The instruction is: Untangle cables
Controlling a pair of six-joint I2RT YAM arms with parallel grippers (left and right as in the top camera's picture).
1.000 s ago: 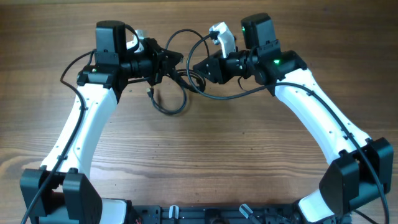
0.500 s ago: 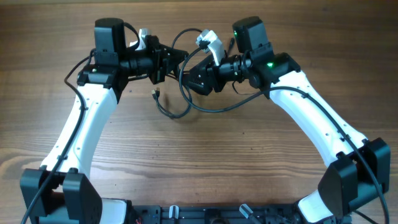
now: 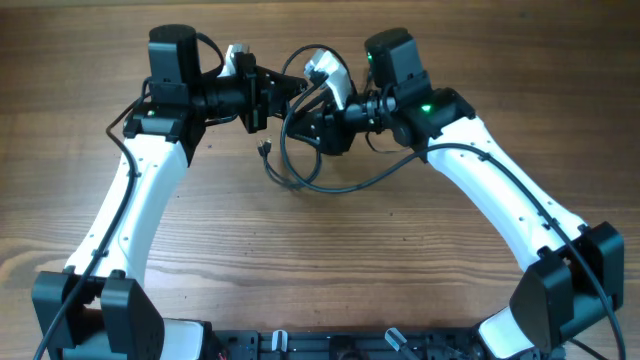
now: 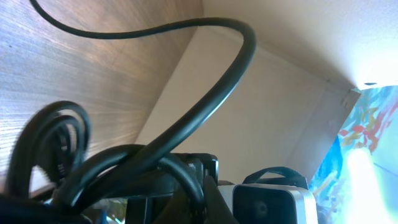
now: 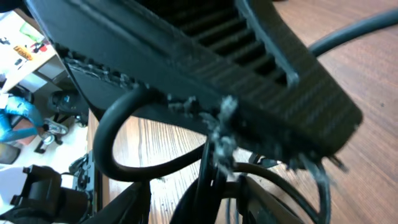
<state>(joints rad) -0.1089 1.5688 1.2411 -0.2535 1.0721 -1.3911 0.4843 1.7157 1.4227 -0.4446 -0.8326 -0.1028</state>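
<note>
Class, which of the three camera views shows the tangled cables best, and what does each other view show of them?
The overhead view: the cables appear whole, looping between both tools down onto the table. The left wrist view shows a long black cable curving across the frame and close loops. The right wrist view shows short cable stretches behind a dark finger.

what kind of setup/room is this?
Likely an indoor robot lab or workshop bench: two arms at a wood-grain table working the cables, with plain walls and clutter behind.
</note>
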